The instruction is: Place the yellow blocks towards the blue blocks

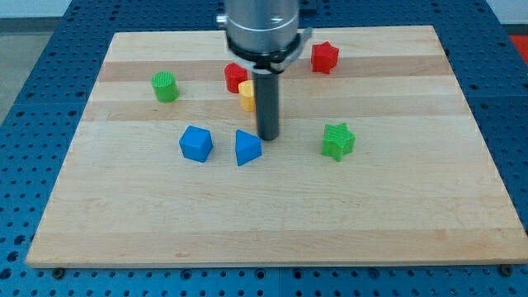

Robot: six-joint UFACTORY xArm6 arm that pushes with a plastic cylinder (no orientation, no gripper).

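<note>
Pale wooden board [272, 214] is lying over a blue pegboard table [33, 82], and my tip [268, 137] is resting on it, holding nothing. Partly hidden behind the rod, a yellow block [247, 95] is sitting just up-left of my tip. Just left of my tip, a blue triangular block [247, 148] is sitting, with a blue cube [196, 143] lying farther left.
</note>
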